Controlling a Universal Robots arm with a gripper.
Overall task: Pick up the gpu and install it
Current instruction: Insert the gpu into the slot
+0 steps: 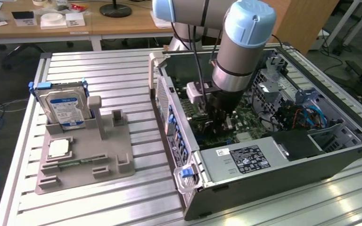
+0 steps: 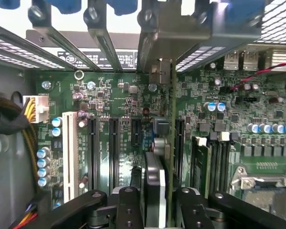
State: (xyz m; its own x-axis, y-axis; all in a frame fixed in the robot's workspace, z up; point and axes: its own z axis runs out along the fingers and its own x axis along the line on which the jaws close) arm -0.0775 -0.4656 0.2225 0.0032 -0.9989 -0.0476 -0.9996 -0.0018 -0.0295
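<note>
Right, I have the gripper [image 1: 218, 123] down inside the open computer case [image 1: 332, 160], low over the motherboard [image 2: 119, 102]. In the wrist view the gpu [image 2: 158, 157] stands on edge between the black fingers [image 2: 128, 210], which sit close on either side of it; I cannot tell whether they pinch it or have let go. The card runs along a slot beside the black expansion slots [image 2: 113, 148]. On the grey holder [image 1: 86, 162] at the exterior view's left, the hard drive [image 1: 64, 108] stands upright.
</note>
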